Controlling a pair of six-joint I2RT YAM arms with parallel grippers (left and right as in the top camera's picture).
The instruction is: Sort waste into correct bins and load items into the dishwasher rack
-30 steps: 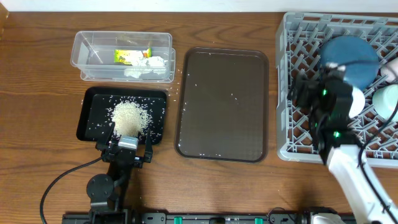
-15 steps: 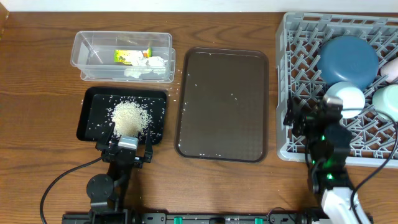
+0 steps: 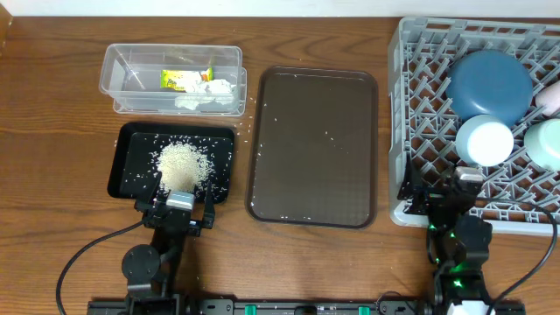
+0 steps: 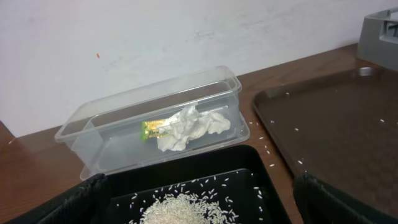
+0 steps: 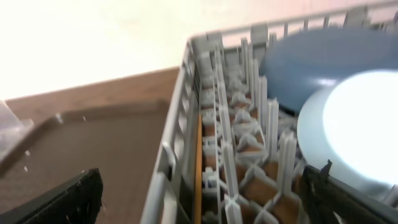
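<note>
Right arm has pulled back to the rack's near edge. The light blue bowl [image 3: 484, 140] now shows in full, sitting in the rack just in front of the blue dish [image 3: 490, 83]. The right gripper [image 3: 444, 194] hangs at the rack's near left corner, jaws wide, holding nothing. The mint bowl [image 3: 547, 140] and pink cup [image 3: 551, 94] stand at the rack's right edge, beside the dish. The left gripper [image 3: 175, 199] has not moved: it sits at the near rim of the black tray [image 3: 122, 149], jaws wide and empty. Rice [image 3: 182, 164] lies heaped in that tray with loose grains around it, and a few more dot the brown tray [image 3: 315, 175] between black tray and rack. Behind the black tray, the tub [image 3: 118, 74] holds the wrapper [image 3: 179, 79] and tissue [image 3: 217, 87], which touch each other.
</note>
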